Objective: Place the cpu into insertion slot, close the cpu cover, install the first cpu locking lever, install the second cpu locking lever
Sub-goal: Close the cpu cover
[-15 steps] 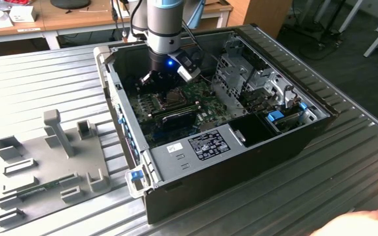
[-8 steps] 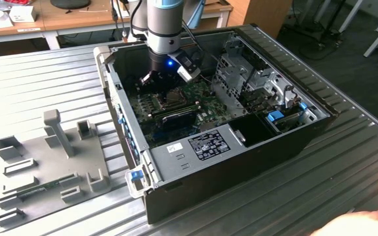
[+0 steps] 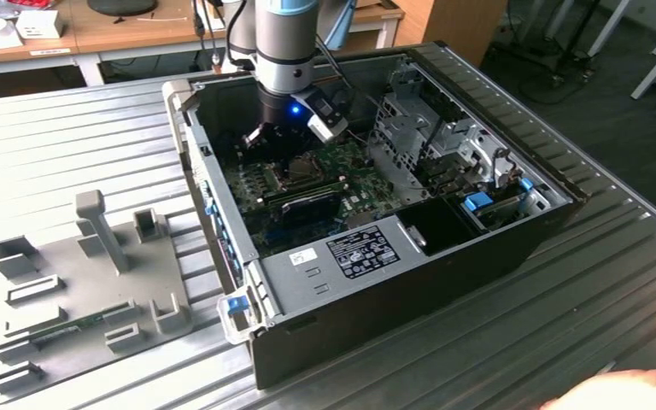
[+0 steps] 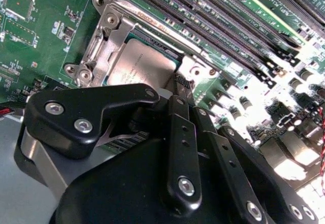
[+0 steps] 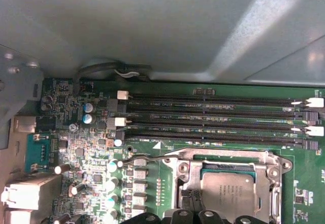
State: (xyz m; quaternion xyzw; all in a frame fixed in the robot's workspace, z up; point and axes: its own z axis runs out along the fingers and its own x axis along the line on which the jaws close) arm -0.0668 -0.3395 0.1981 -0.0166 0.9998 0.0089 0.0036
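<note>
Exterior view: your arm reaches into the open computer case (image 3: pixel 419 282) on the worktop (image 3: pixel 78 128), the gripper (image 3: pixel 277 141) low over the green circuit board (image 3: pixel 357 166). In the first wrist view the cpu cover (image 5: pixel 271 193) lies over the insertion slot (image 5: pixel 179 169), with the cpu (image 5: pixel 228 196) seated inside. In the second wrist view the fingers (image 4: pixel 177 112) look drawn together and empty at the cover's edge. You seem to be on the first locking lever, which calls for a steady downward press.

The open computer case (image 3: pixel 425 286) admits entry from above. A drive cage (image 3: pixel 413 128) crowds the exterior view's right, and memory slots (image 5: pixel 213 117) border the socket (image 5: pixel 223 157).
</note>
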